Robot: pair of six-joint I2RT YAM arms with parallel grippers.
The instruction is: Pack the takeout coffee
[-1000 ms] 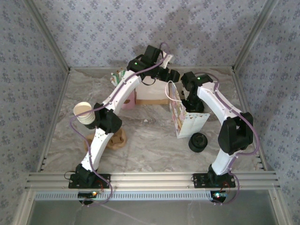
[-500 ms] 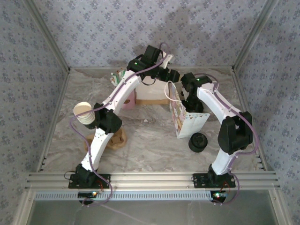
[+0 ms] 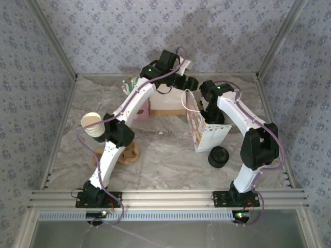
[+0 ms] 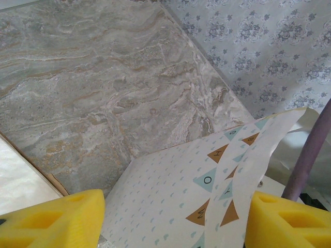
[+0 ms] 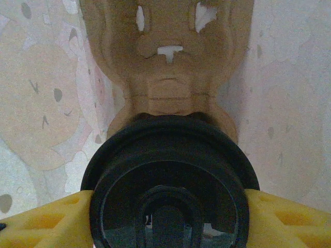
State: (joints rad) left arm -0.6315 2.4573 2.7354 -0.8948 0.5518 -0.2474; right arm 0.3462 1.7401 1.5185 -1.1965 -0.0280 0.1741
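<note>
- Landmark: the white patterned paper bag (image 3: 204, 135) stands upright on the marble-patterned bench (image 3: 165, 155) with its mouth up.
- Right tool (image 5: 168, 219): it reaches down into the bag through the mouth. Its yellow fingers (image 5: 46, 217) are parted to cup width. They bear on both sides of the takeout coffee (image 5: 168, 165), a cup whose round black plastic lid faces the wrist camera. The hold is judged firm.
- Position of the takeout coffee: it is inside the bag, between the bag's inner walls, in the right tool. Whether its base rests on anything cannot be told.
- Governing relation: a brown moulded cardboard cup carrier (image 5: 168, 67) lies deeper in the bag, beyond the cup. The cup's long axis runs in line with the tool's approach, lid toward the wrist and base toward the carrier. The coming move is judged to be opening the fingers to let go of the cup where it is.
- Left tool (image 4: 170, 222): it sits at the far rim of the bag with its fingers wide apart. A printed panel of the bag lies between them but is not pinched. Its role is judged to be steadying the mouth.
- Nearer arm: the right arm has the cup. The left tool is outside the bag.
- A squat black pile of spare lids (image 3: 218, 156) sits on the bench just on the near side of the bag. It is not part of the load.
</note>
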